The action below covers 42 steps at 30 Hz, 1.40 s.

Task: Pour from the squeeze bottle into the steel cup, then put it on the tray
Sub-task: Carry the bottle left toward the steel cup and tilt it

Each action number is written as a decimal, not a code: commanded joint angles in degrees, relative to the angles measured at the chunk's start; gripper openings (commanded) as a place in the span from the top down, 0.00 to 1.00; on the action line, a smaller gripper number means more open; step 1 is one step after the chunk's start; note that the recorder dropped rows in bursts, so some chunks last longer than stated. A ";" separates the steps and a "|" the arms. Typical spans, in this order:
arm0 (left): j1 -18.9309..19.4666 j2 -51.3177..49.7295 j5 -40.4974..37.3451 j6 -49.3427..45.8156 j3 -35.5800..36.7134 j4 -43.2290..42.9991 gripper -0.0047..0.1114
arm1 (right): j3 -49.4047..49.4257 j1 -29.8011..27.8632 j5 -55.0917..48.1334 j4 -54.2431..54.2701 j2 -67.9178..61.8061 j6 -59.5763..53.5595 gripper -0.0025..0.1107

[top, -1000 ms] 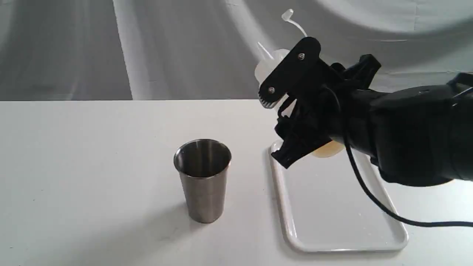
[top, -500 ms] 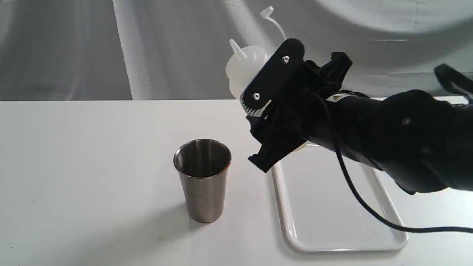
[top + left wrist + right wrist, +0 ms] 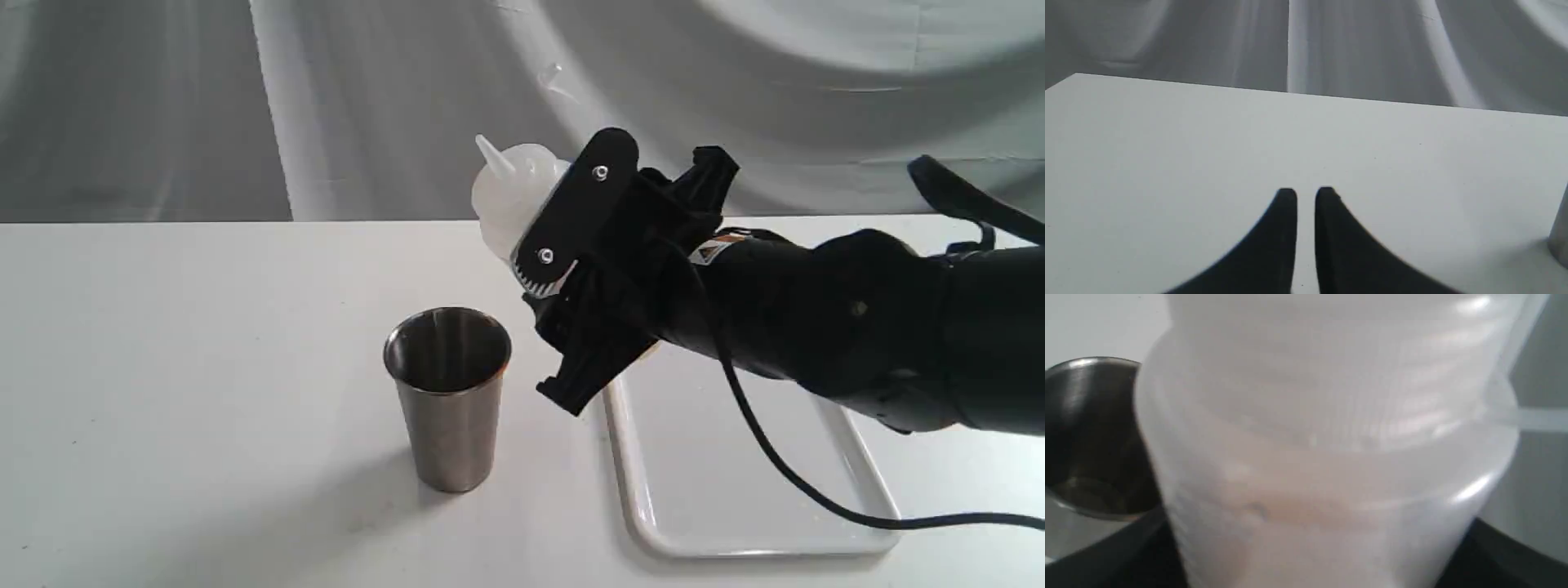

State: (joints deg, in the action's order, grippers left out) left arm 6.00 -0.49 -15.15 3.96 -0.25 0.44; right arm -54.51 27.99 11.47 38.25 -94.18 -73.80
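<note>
Arm at left: left gripper [image 3: 1305, 196] nearly closed, empty.
Steel cup [image 3: 447, 392]: upright, unmoved.
Squeeze bottle [image 3: 510, 192]: carried leftward off the tray, nearing the cup; nozzle still up, so probably nothing poured yet.
Right gripper [image 3: 551, 331]: clamped on bottle.
Tray [image 3: 759, 549]: awaits bottle.

Black right arm [image 3: 816, 327] reaches in from the right, forearm near level, wrist rolled so the near finger plate slants. Its right gripper [image 3: 539, 245] is clamped on a translucent whitish plastic squeeze bottle [image 3: 510, 196], held aloft, nozzle up-left. The left gripper [image 3: 1306, 192]: black tapered tips almost meeting, thin slit between, holding nothing.
</note>
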 commanded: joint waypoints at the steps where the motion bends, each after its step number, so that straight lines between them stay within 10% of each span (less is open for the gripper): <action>1: -0.26 -0.09 -0.07 0.13 0.25 0.23 0.89 | -0.20 -0.62 0.28 -14.02 0.63 12.76 0.98; 4: -0.26 -0.09 -0.07 0.13 0.25 0.23 0.89 | -0.30 -2.24 -2.82 -26.04 0.63 25.96 0.98; 20: -0.26 -0.09 -0.07 0.13 0.25 0.23 0.89 | -0.30 -8.11 -6.02 -25.80 0.63 23.42 0.98; 32: -0.26 -0.09 -0.07 0.13 0.25 0.23 0.89 | -1.93 -7.97 -19.57 -110.02 0.75 107.52 0.98; 42: -0.26 -0.09 -0.07 0.13 0.25 0.23 0.89 | -2.29 -6.63 -21.24 -124.47 0.75 113.76 0.98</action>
State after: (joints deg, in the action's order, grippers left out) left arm 6.00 -0.49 -15.15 3.96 -0.25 0.44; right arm -56.14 20.71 -9.32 -81.80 -94.18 37.93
